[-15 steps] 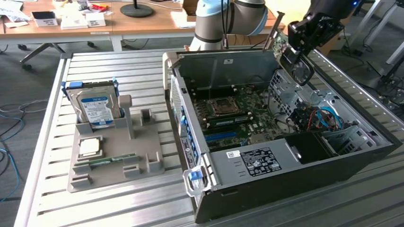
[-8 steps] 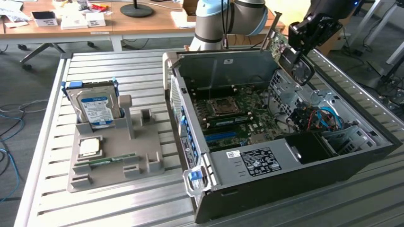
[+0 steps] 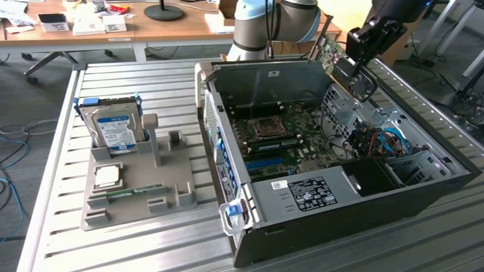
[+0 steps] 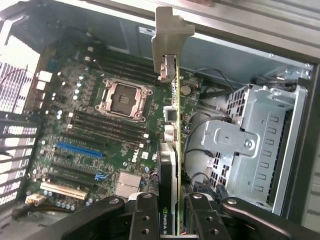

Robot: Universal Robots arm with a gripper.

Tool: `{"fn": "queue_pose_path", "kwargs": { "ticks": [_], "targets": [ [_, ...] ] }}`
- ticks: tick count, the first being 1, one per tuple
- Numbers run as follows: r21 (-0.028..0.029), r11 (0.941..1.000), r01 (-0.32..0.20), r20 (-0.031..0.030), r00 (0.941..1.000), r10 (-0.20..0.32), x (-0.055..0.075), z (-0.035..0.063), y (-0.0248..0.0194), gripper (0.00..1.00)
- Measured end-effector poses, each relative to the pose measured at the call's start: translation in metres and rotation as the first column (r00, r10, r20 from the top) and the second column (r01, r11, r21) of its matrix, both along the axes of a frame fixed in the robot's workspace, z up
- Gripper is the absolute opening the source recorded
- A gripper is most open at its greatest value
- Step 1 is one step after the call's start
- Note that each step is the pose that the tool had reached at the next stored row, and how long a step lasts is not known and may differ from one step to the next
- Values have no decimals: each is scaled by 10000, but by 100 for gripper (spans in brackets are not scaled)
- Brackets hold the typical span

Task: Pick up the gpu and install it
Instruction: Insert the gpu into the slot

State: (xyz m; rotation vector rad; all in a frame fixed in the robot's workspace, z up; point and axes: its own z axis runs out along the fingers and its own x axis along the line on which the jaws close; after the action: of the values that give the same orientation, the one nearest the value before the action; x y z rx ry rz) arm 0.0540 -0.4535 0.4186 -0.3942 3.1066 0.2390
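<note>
The gpu (image 4: 176,145), a thin green card, is seen edge-on in the wrist view. Its silver end bracket (image 4: 170,35) points away from the wrist and its black fan side faces the motherboard (image 4: 85,125). My gripper (image 4: 172,220) is shut on the card's near end, one finger (image 4: 145,215) on each side. In the exterior view the gripper (image 3: 352,48) holds the gpu (image 3: 327,54) above the back of the open computer case (image 3: 340,198), clear of the board. A blue slot (image 4: 80,150) lies below on the motherboard.
A grey holder (image 3: 140,187) at the exterior view's left carries a silver hard drive (image 3: 113,127), a processor chip (image 3: 106,177) and a memory stick (image 3: 132,191). Inside the case are the processor socket (image 4: 125,97), a metal drive cage (image 4: 250,145) and cables (image 3: 386,141).
</note>
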Motion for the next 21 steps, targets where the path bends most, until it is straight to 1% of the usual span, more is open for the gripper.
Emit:
{"fn": "queue_pose_path", "kwargs": {
  "ticks": [5, 10, 17, 21],
  "targets": [
    [0, 9984, -569, 0, 9984, 569, 0, 0, 0, 27],
    [0, 9938, -1109, 0, 9938, 1109, 0, 0, 0, 27],
    [-1, 9838, -1794, -1, 9838, 1794, 0, 0, 0, 27],
    [0, 9758, -2189, 0, 9758, 2189, 0, 0, 0, 27]
  ]
}}
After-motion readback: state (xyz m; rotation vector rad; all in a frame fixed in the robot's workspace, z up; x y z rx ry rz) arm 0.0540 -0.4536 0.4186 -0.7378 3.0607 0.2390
